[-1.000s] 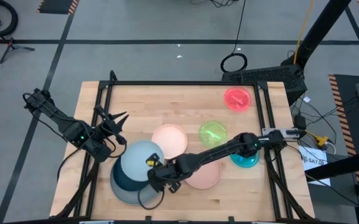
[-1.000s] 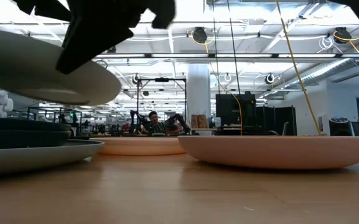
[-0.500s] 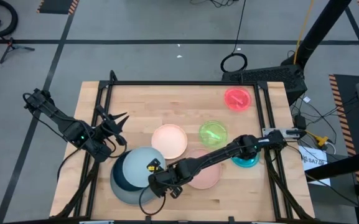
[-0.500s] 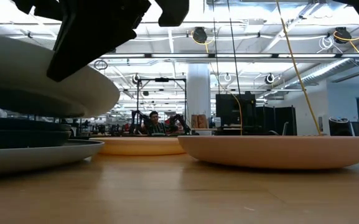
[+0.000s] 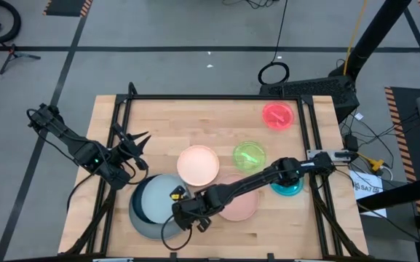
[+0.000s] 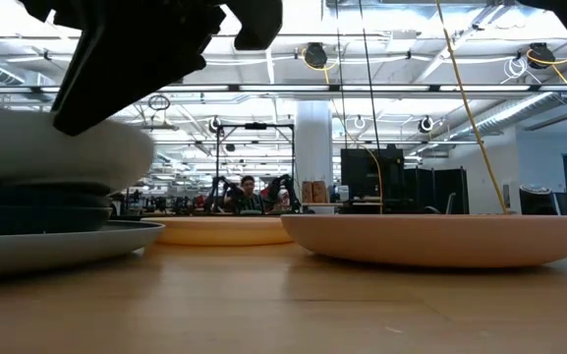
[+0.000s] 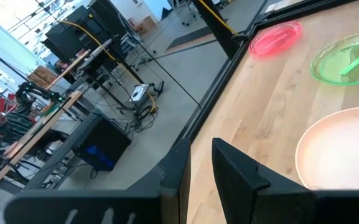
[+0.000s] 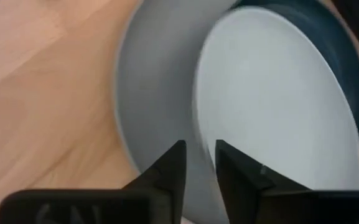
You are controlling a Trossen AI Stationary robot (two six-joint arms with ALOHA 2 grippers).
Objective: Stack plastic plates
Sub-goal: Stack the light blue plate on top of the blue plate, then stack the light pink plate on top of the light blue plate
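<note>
Near the table's left-near corner stands a stack: a large grey plate point(image 5: 141, 224) at the bottom, a dark teal plate point(image 5: 138, 202) on it, and a light blue plate point(image 5: 160, 196) on top. My right gripper point(image 5: 185, 213) is at the light blue plate's right-near rim, part open around it. My left gripper point(image 5: 132, 144) waits at the table's left edge, fingers close together, touching nothing. Cream point(image 5: 197, 165), salmon pink point(image 5: 239, 205), green point(image 5: 249, 155), red point(image 5: 277, 115) and teal point(image 5: 290, 188) plates lie flat on the wood. My right gripper is letting go of the light blue plate's rim point(image 8: 199, 124) between its two fingers point(image 8: 174, 167), one above the plate and one below. It comes slanting down from the table's right. The plate point(image 6: 57, 157) lies about level on the dark plates of the stack point(image 6: 37, 211).
A black frame rail point(image 5: 217, 97) runs around the table top. My right arm point(image 5: 257, 177) reaches across the salmon pink plate and partly covers the teal one. Bare wood point(image 5: 173, 120) lies along the far-left part of the table.
My right gripper has moved down and a little toward the near edge, and has begun to open to let go of the light blue plate. The plate hung tilted above the stack and has come down about level onto the dark plates.
</note>
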